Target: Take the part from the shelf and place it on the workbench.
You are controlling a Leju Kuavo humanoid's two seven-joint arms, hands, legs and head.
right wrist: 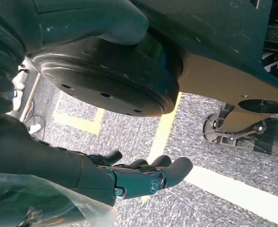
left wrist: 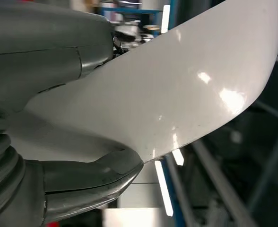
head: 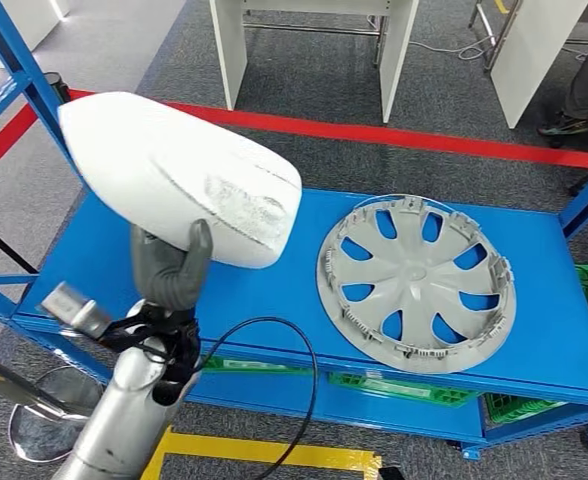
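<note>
Left robot hand [head: 172, 268] has the white part [head: 181, 180] gripped from underneath, thumb pressed up against its near edge, so the part rides above the hand and clear of the blue shelf [head: 261, 290], its long axis running from the far left down toward the grey wheel cover [head: 416, 283] lying flat just to its right. Right robot hand [right wrist: 141, 175] hangs low by the floor with nothing in it, fingers loosely apart as far as I can make out. Since the left arm carries the load, I'd judge the worktop is reached by turning away.
</note>
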